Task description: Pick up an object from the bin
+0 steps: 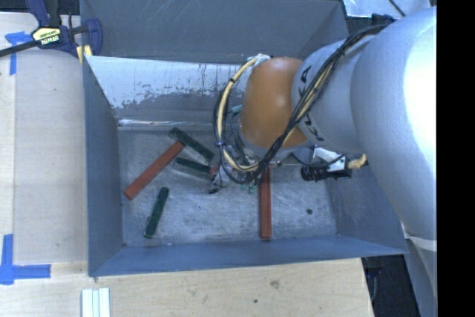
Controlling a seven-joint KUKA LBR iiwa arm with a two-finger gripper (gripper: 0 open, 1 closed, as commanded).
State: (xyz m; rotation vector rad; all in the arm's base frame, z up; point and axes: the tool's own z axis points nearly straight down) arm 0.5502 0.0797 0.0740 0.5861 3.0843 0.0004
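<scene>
My gripper (217, 180) sits low over the middle of the bin floor, mostly hidden under the arm's wrist. Just left of it lies a short dark green stick (192, 167), and a second dark green stick (190, 142) lies slanted a little farther back. An orange-brown stick (265, 208) lies lengthwise just right of the gripper, running toward the bin's front wall. Whether anything is in the gripper is hidden from me.
A longer orange-brown stick (153, 171) lies diagonally at the left of the floor. Another dark green stick (156, 211) rests near the front left corner. The arm and its cables cover the bin's right half.
</scene>
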